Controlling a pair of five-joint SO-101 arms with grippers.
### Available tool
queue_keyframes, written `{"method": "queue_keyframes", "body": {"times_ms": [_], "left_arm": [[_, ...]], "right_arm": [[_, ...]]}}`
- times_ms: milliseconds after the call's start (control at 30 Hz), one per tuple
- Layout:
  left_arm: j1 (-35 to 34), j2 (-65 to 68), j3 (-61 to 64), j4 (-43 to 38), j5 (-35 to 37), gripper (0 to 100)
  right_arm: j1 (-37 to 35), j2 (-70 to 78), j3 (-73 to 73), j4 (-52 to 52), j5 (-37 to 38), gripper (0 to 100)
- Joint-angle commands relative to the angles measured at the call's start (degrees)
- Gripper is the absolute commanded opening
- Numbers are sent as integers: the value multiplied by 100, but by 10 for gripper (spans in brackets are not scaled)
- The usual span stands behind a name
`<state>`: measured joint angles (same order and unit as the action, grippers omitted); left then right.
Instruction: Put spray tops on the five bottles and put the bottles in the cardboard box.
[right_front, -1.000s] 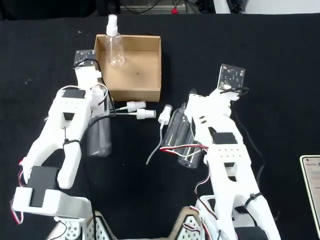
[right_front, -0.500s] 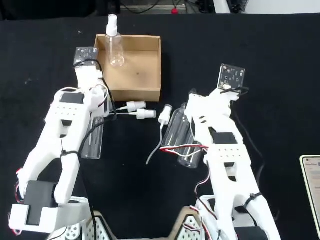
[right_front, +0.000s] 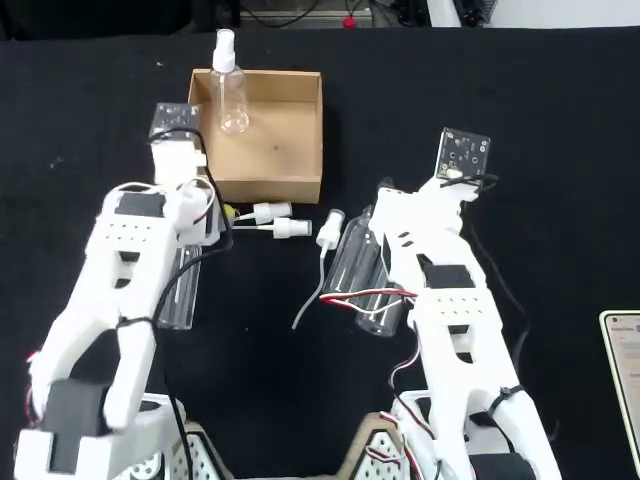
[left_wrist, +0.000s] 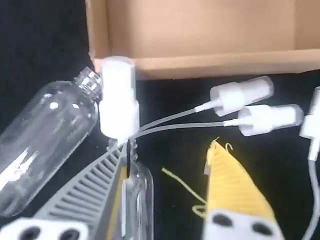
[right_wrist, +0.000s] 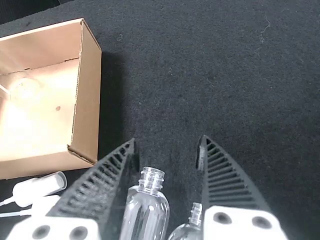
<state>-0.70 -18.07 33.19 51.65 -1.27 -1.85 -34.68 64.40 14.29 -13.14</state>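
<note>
Part open and gripping nothing, the left gripper has one grey ribbed finger and one wrapped in yellow tape, with loose threads. A clear bottle lies along the inner side of the grey finger; its base is cut off from view and its neck is hidden behind the fingertip. Just past that tip stands a white spray top, and it is hard to tell whether it sits on this bottle. To the left lies an uncapped bottle, glossy see-through plastic with a threaded neck, only partly in view. Two loose spray tops lie on their sides to the right, their thin dip tubes running back toward the fingertip. Beyond them is the near wall of the cardboard box, plain brown and open-topped.

The right gripper is also open and empty, its two grey ribbed fingers spread either side of an open-necked bottle. A second neck pokes up by the right finger, its body only partly in sight.

From above, the box sits far and left of centre on black cloth. A capped bottle occupies its far left corner; upright or leaning cannot be told. A third spray top lies between the arms, its tube curving nearer
</note>
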Motion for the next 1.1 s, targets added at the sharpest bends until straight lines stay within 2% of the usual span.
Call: {"method": "queue_keyframes", "body": {"times_ms": [0, 100, 300, 467, 867, 1067], "left_arm": [[-22, -554, -549, 492, -211, 251], [-127, -747, -646, 949, -580, 251], [-813, -747, -488, 1688, -1266, 252], [-971, -774, 13, 1345, -1565, 330], [-927, -703, 1200, -281, -1530, 327], [-927, -695, 1341, -422, -1468, 328]], "right_arm": [[79, -31, -277, -123, -44, 194], [79, -31, -277, -123, -44, 194], [79, -31, -277, -123, -44, 194], [79, -31, -277, -123, -44, 194], [79, -31, -277, -123, -44, 194], [79, -31, -277, -123, -44, 194]]}}
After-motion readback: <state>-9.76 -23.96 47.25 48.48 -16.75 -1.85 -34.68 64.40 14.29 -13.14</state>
